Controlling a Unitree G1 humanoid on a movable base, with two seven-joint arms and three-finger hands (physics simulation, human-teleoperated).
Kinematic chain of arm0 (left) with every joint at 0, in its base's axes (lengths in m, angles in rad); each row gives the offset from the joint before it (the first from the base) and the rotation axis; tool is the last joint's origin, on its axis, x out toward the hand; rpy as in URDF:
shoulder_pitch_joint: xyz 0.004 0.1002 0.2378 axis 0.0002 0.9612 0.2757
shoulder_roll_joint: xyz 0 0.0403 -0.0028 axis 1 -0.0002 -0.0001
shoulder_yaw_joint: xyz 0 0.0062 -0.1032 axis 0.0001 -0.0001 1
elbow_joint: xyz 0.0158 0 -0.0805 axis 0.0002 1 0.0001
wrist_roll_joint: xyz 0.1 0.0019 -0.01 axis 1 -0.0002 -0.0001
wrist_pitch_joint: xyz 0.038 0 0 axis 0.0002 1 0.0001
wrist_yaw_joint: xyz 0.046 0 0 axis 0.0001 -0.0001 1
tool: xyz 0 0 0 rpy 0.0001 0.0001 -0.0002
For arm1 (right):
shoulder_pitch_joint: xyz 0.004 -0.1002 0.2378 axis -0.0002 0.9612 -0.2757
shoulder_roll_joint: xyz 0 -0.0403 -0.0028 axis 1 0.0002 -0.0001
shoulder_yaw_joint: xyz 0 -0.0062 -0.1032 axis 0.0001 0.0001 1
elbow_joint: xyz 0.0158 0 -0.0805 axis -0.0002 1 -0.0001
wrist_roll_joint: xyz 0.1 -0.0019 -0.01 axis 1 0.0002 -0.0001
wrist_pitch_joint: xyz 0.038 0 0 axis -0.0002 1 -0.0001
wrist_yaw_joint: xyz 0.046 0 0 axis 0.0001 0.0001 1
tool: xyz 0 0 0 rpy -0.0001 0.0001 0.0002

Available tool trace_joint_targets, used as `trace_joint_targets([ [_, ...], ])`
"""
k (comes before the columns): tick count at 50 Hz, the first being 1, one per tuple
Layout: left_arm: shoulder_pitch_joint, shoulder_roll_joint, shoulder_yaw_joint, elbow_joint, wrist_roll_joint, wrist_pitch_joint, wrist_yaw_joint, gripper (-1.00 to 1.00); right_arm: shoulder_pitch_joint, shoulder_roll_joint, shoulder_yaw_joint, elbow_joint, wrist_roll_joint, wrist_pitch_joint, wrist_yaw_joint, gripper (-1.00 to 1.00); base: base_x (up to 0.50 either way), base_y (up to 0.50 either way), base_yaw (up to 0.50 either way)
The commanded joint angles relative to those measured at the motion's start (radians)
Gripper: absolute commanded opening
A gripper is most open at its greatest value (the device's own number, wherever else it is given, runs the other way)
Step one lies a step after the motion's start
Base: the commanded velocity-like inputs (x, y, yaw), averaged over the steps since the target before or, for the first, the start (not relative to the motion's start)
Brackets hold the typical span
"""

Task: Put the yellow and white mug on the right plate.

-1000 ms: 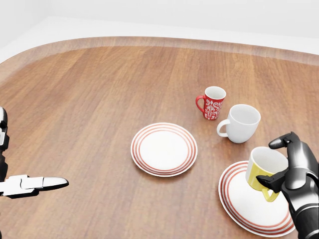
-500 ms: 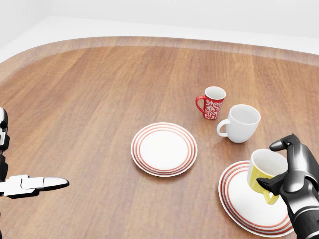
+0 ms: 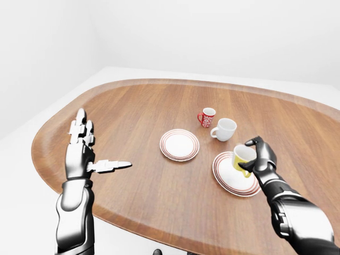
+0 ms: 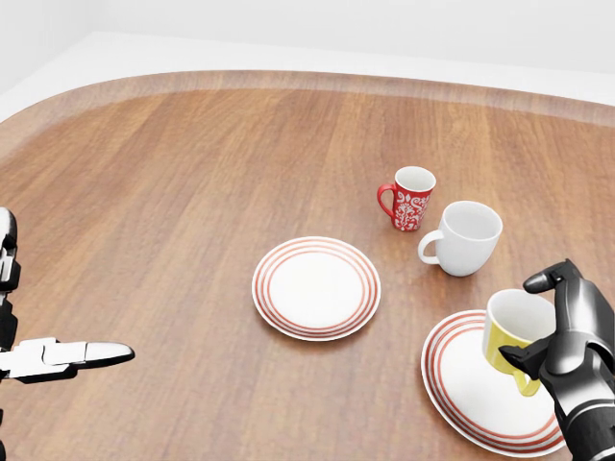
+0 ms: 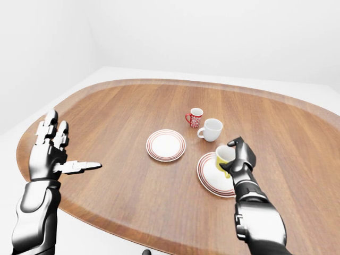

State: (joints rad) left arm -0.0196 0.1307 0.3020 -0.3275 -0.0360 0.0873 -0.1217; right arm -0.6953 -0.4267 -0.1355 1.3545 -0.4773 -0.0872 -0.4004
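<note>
The yellow and white mug (image 4: 506,331) is over the right plate (image 4: 480,394), a white plate with red rings at the lower right of the head view. I cannot tell if it touches the plate. My right hand (image 4: 562,336) is shut on the mug, fingers round its handle side. It also shows in the left-eye view (image 3: 259,158). My left hand (image 3: 85,154) is open and empty, held up at the left, far from the mug.
A second red-ringed plate (image 4: 316,287) lies at the table's middle. A red patterned mug (image 4: 410,199) and a white mug (image 4: 466,237) stand just above the right plate. The wooden table (image 4: 192,192) has a rounded edge.
My right hand has lowered the yellow and white mug slightly and shifted it a little right over the right plate. The left hand has not moved.
</note>
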Motion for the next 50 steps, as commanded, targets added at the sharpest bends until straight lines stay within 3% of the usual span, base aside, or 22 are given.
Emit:
trace_joint_targets([
  [1, -0.001, 0.0, 0.001, -0.001, 0.0, 0.0, 0.0, 1.0, -0.002, -0.002, 0.0, 0.0, -0.043, 0.0, -0.036, -1.0, 0.0, 0.0, 0.0],
  [8, 0.001, -0.001, 0.0, 0.0, 0.001, 0.0, 0.0, 1.0, -0.001, -0.001, -0.006, 0.0, -0.038, 0.0, -0.023, -1.0, 0.0, 0.0, 0.0],
  [9, 0.001, -0.001, 0.0, 0.0, 0.001, 0.0, 0.0, 1.0, 0.0, -0.001, -0.005, 0.0, -0.039, 0.0, -0.029, 0.18, 0.0, 0.0, 0.0],
  [10, 0.002, -0.001, 0.0, -0.002, 0.001, 0.0, 0.0, 1.0, -0.001, 0.001, -0.007, 0.001, -0.036, 0.0, -0.025, 1.0, 0.0, 0.0, 0.0],
  [50, 0.003, -0.003, -0.006, 0.003, 0.006, 0.0, -0.005, 1.0, -0.045, -0.043, -0.011, -0.033, 0.033, 0.0, 0.021, 1.0, 0.0, 0.0, 0.0],
])
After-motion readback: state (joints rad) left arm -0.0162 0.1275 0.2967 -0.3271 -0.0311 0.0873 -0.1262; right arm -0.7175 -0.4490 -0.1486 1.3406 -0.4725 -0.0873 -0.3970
